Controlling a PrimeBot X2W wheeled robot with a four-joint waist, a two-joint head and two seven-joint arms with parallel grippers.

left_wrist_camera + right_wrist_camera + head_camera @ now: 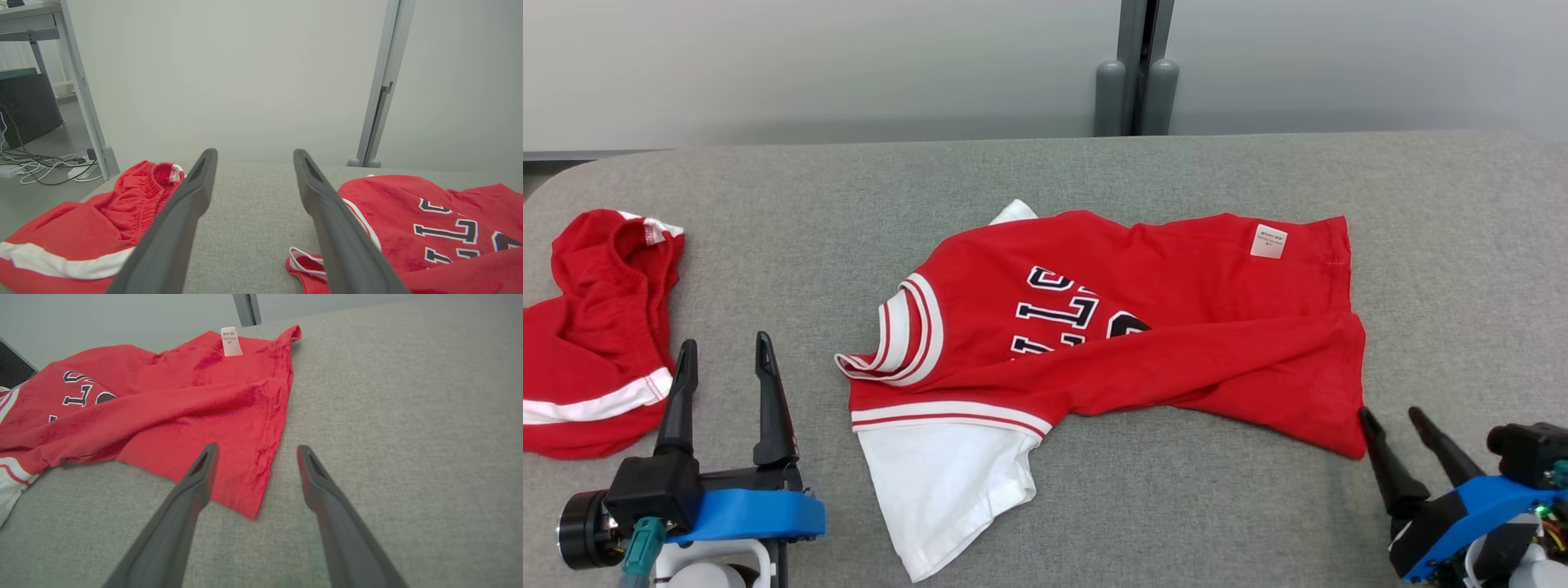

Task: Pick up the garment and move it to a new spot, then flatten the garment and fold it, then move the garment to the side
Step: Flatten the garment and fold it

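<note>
A red jersey shirt with dark lettering, striped collar and white sleeve lies crumpled in the middle of the grey table; its lower half is folded over itself. The shirt shows at the right of the left wrist view. My left gripper stands open left of the collar, empty, with the collar beside its right finger. My right gripper is open at the shirt's near right corner. In the right wrist view that hem corner lies between the open fingers of the right gripper, untouched.
A second red garment, shorts with a white stripe, lies bunched at the table's left edge. The grey padded table has free room at the right and front. A wall and a grey post stand behind it.
</note>
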